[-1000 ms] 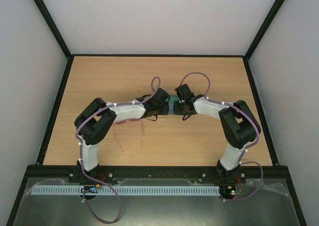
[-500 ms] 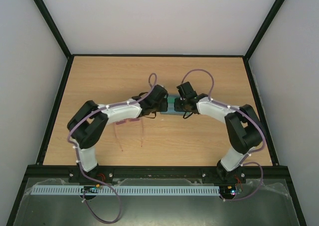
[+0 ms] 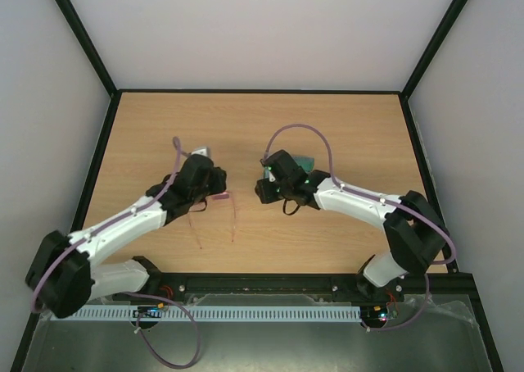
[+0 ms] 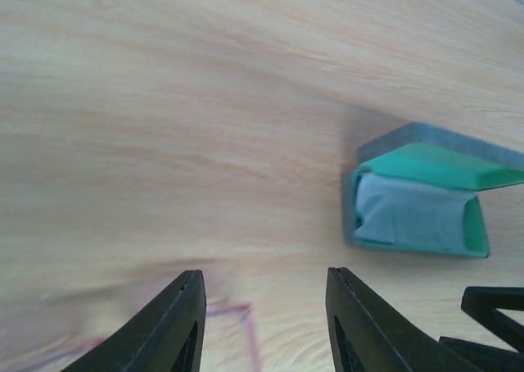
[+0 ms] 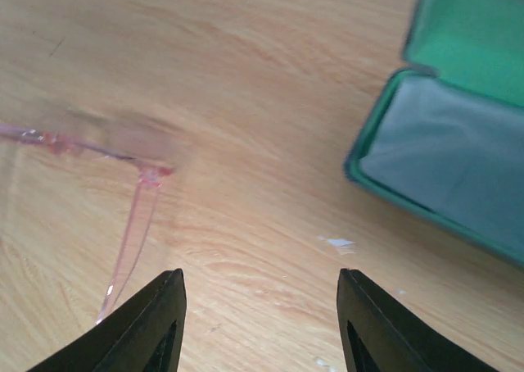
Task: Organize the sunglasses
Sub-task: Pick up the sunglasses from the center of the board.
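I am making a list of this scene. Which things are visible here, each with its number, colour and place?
sunglasses: 1, translucent pink, unfolded on the table, between the two arms
case: 1, grey-blue outside and green inside, open on the table, behind and to the right of the sunglasses
cloth: 1, pale blue-grey, inside the open case
table: 1, light wood, under everything
cables: 2, purple, one along each arm
left arm: 1, white and black, reaching from the near left
right arm: 1, white and black, reaching from the near right
left fingers: 2, black, apart, empty, over the sunglasses
right fingers: 2, black, apart, empty, between sunglasses and case
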`<act>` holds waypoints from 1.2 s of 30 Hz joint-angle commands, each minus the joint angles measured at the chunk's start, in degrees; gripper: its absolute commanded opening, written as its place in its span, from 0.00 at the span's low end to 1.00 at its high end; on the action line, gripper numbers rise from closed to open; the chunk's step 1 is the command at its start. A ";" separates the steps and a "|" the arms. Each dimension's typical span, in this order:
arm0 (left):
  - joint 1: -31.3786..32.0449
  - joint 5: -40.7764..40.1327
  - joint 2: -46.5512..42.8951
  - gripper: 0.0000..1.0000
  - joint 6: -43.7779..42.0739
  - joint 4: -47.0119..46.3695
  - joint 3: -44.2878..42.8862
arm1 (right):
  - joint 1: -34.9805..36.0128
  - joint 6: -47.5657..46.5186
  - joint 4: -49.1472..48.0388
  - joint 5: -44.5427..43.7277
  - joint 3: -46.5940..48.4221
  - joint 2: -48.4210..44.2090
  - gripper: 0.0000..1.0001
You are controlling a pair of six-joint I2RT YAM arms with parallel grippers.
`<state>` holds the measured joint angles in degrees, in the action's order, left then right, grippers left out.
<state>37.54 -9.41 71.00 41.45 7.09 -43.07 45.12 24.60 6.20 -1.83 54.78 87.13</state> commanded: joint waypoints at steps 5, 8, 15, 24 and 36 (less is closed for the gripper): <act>-6.16 -0.84 -15.89 0.51 1.60 7.78 7.93 | 7.44 -1.73 2.63 -2.39 4.88 6.37 0.57; -9.33 1.85 -19.06 0.52 1.13 7.94 9.76 | 11.13 -1.69 4.68 -4.87 8.69 10.43 0.59; -10.89 4.70 -20.29 0.54 0.52 7.78 10.48 | 15.28 2.76 8.32 -8.30 13.71 18.03 0.59; -12.01 6.34 -20.71 0.54 -0.86 7.22 10.85 | 15.34 3.84 11.16 -12.58 18.45 22.96 0.56; -14.36 8.33 -21.79 0.54 -2.50 7.87 11.14 | 14.75 4.41 16.55 -13.72 25.27 27.74 0.28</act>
<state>24.08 -2.59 50.41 40.29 14.44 -32.60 60.20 28.32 17.08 -14.48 78.76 113.80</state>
